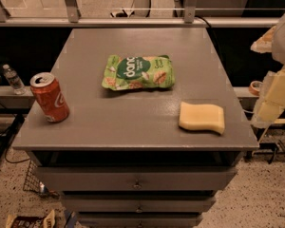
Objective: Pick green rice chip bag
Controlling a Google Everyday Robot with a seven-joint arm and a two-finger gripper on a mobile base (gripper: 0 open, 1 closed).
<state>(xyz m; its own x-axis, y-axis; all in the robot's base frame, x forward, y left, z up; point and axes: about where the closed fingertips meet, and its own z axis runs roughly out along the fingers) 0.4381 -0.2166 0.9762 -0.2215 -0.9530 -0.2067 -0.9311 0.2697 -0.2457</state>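
Note:
The green rice chip bag lies flat on the grey cabinet top, a little left of centre and toward the back. It is light green with a dark green oval and white lettering. My gripper hangs at the right edge of the view, beyond the cabinet's right side and well apart from the bag. It holds nothing that I can see.
A red soda can stands upright near the cabinet's left edge. A yellow sponge lies at the front right. Drawers run below the top. A water bottle stands on a low shelf at the left.

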